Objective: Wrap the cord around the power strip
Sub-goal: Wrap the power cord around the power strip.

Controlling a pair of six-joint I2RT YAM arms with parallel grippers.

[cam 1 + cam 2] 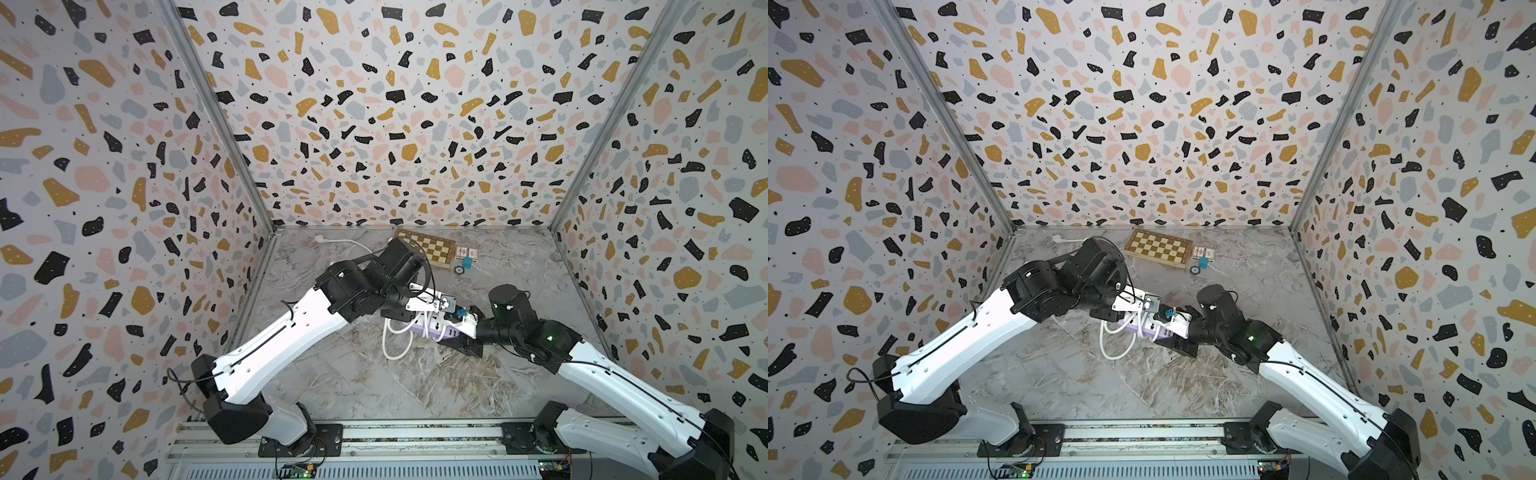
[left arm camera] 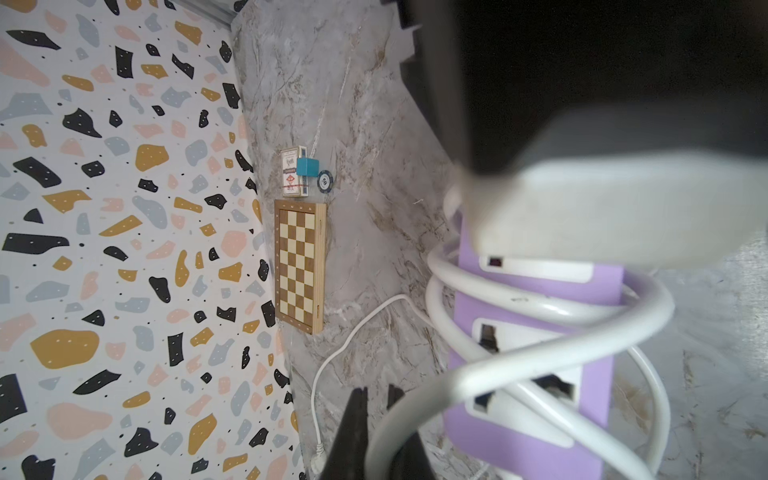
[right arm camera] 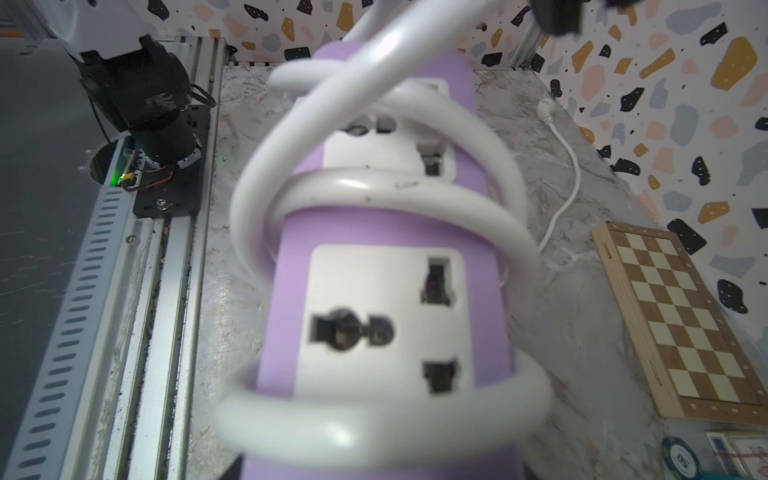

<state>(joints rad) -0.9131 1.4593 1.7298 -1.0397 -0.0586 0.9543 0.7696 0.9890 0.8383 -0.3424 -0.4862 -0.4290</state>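
Strip: power strip point(image 3: 286, 257) is clamped by its port end in my right gripper point(image 1: 462, 334), sockets up, long axis straight out from the jaws.
Cord: cord point(image 3: 399, 187) loops round it; my left gripper point(image 2: 376, 399), narrow, pinches it near the strip's far end.
Plug: plug point(image 1: 319, 238) lies well apart from both grippers.
Card box: card box point(image 1: 466, 252) print is unreadable to me.
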